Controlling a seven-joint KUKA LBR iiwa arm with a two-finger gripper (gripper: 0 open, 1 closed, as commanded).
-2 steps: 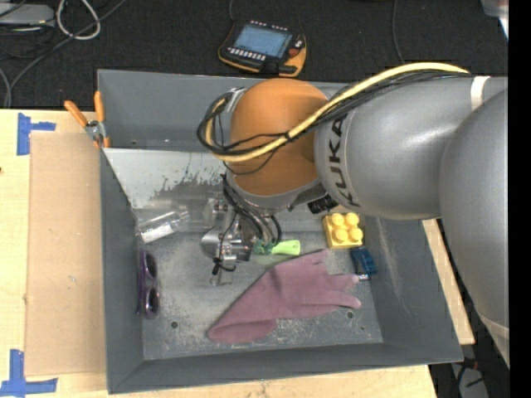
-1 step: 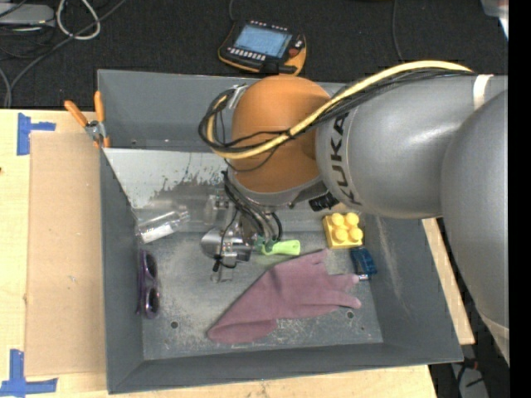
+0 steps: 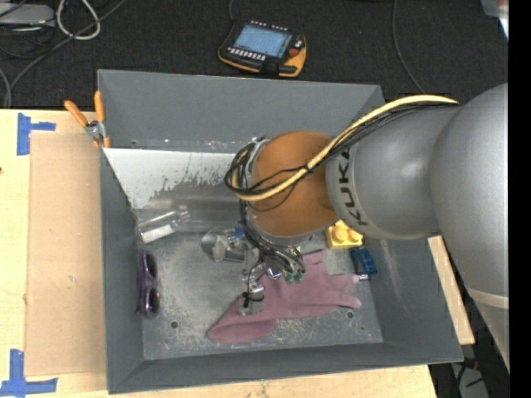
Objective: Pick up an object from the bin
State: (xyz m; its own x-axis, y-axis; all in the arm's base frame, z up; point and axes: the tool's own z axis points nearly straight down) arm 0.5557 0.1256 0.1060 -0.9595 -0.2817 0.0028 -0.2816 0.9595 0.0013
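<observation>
Overhead light floods the grey metal bin, with white glare on its sloped wall at 11 o'clock and soft highlights on the silver arm at 3 o'clock; shadow pools beneath the arm, and the floor at 12 o'clock lies dim.

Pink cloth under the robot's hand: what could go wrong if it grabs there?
The hand is over the cloth's edge, so it might catch only a fold that slips out. The limp cloth lies close to a blue thing and a yellow thing; lifting it could drag them. A grey lump beside the hand might get knocked.
</observation>
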